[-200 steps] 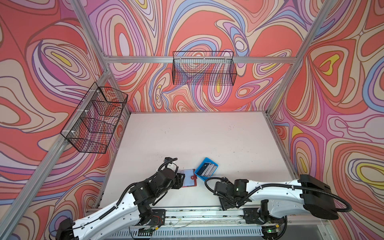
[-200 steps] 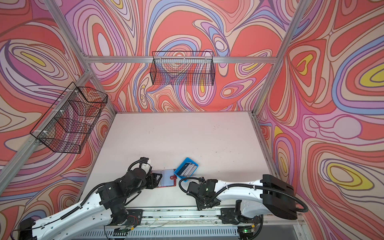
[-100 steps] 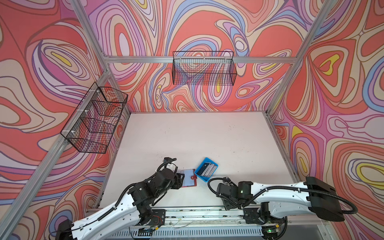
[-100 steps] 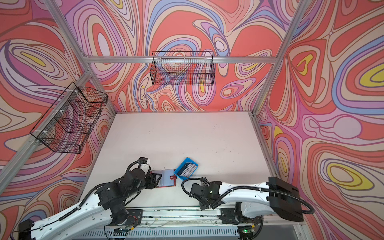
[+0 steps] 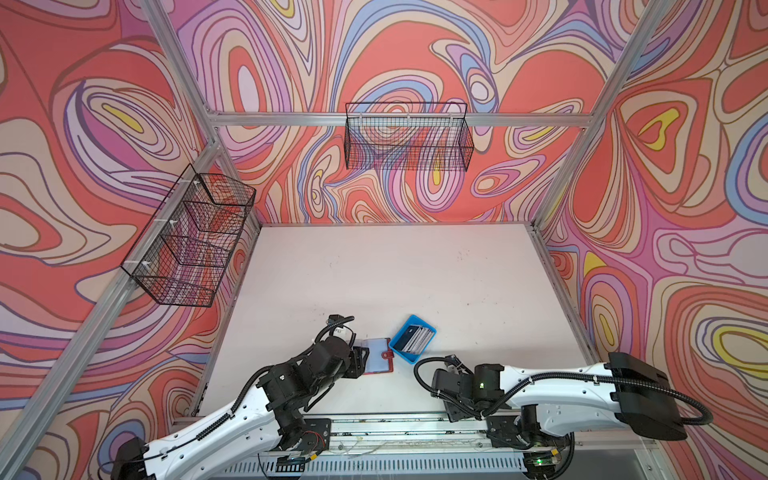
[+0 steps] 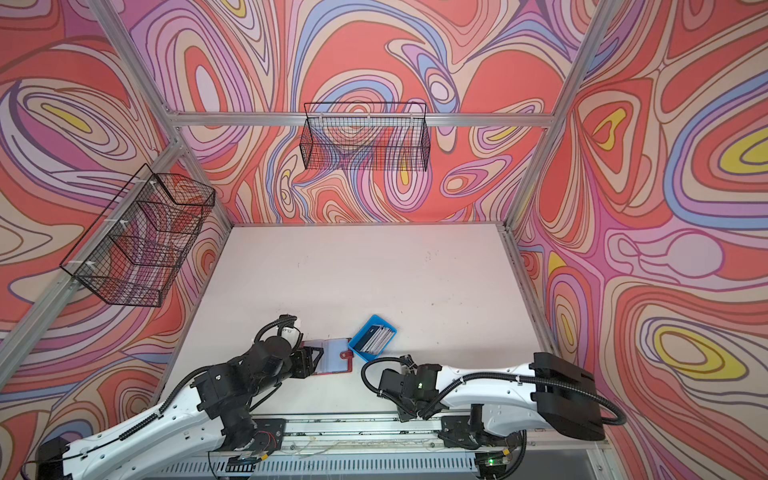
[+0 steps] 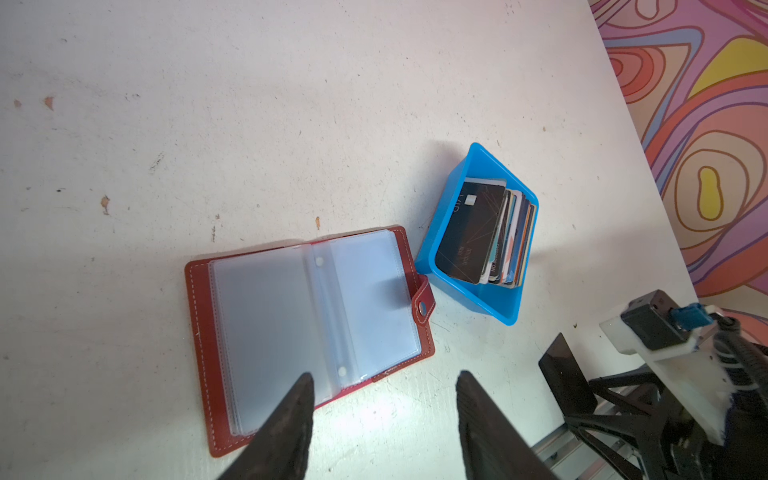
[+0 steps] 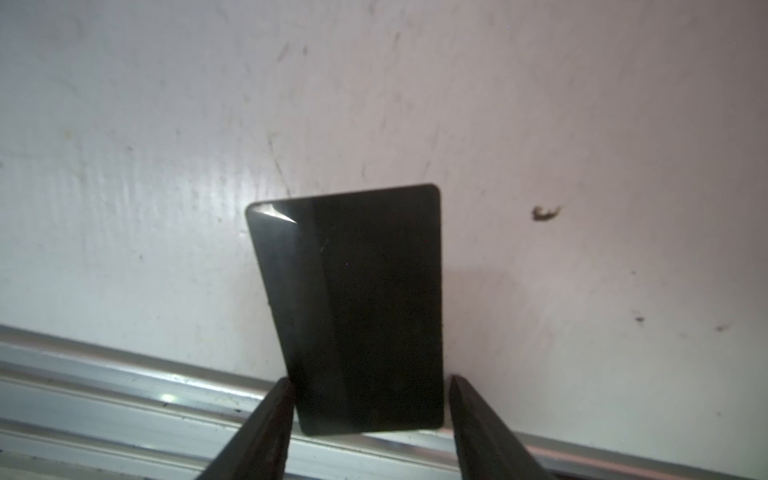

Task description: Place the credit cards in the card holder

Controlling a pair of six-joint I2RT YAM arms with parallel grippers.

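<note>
Nearest the front edge, over the aluminium rail [image 8: 104, 386] and the pale worktop [image 8: 166, 124], the right tool [image 8: 370, 380] holds one black card [image 8: 357, 307] by its long edges, and the card sticks out beyond the fingertips. A little farther in, the left tool [image 7: 380, 380] hangs with its fingers spread wide and nothing between them. One fingertip [image 7: 301, 395] is over the near edge of the card holder [image 7: 307, 332]. The holder lies open and flat on the worktop, clear sleeves up, its snap tab toward the blue tray [image 7: 469, 297] just beside it. The other credit cards [image 7: 478, 232] lean together in that tray, a black-faced one in front. Farthest back, a wire basket [image 5: 409, 143] hangs on the rear wall and a tiered wire basket [image 5: 191, 245] on the side wall.
</note>
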